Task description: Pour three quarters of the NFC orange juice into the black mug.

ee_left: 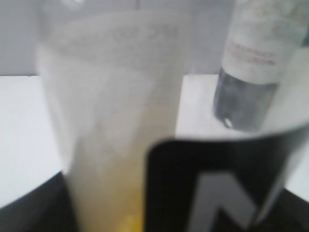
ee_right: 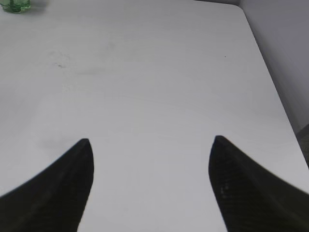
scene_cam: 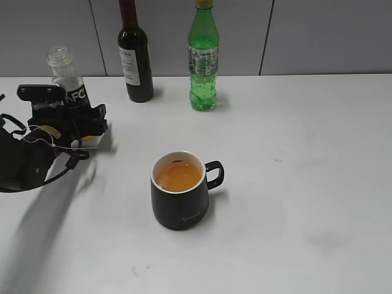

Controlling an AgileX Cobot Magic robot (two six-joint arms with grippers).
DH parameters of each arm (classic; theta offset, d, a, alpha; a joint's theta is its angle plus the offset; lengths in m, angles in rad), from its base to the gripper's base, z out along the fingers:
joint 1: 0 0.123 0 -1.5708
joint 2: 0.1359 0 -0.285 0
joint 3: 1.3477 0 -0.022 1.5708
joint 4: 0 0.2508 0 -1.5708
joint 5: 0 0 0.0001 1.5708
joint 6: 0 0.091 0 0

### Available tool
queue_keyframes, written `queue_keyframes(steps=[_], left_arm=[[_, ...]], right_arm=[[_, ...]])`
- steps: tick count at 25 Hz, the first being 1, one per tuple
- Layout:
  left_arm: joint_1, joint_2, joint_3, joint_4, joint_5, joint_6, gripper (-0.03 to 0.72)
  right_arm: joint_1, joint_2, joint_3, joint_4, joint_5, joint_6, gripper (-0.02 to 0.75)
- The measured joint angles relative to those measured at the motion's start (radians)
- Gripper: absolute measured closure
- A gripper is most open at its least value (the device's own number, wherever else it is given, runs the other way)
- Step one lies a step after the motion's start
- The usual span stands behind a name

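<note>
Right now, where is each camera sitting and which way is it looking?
Exterior view: high in front, slanting down at the table, the black mug and the left arm around the NFC orange juice.
Left wrist view: on the left arm, facing the juice bottle up close, jaws dark at both lower corners.
Right wrist view: on the right arm, facing bare tabletop, jaws open.
Shared: wine bottle in exterior and left wrist views; green bottle in exterior and right wrist views.

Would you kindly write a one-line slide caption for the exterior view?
Left gripper around the upright clear plastic NFC juice bottle; squat black mug holds orange juice.
</note>
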Motion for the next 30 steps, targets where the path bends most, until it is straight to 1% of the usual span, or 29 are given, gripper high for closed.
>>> queue_keyframes(steps=[4,11,15,18,20,22,25,30], left_arm=[[0.0,-0.001,0.033,0.0,-0.011,0.002,0.021],[-0.001,-0.067,0.177,0.007,-0.079,0.003,0.022],[-0.026,-0.156,0.287,0.004,-0.084,0.003,0.027],[-0.056,-0.254,0.36,0.002,-0.04,0.003,0.033],[-0.065,-0.33,0.396,0.002,0.041,0.003,0.036],[-0.067,-0.434,0.41,0.0,0.168,0.003,0.036],[-0.067,-0.609,0.413,-0.002,0.419,0.003,0.041],[-0.067,-0.884,0.374,-0.003,0.982,0.003,0.055]], right_arm=[[0.0,0.0,0.0,0.0,0.0,0.0,0.174],[0.0,0.0,0.0,0.0,0.0,0.0,0.174],[0.0,0.0,0.0,0.0,0.0,0.0,0.174],[0.0,0.0,0.0,0.0,0.0,0.0,0.174],[0.0,0.0,0.0,0.0,0.0,0.0,0.174],[0.0,0.0,0.0,0.0,0.0,0.0,0.174],[0.0,0.0,0.0,0.0,0.0,0.0,0.174],[0.0,0.0,0.0,0.0,0.0,0.0,0.174]])
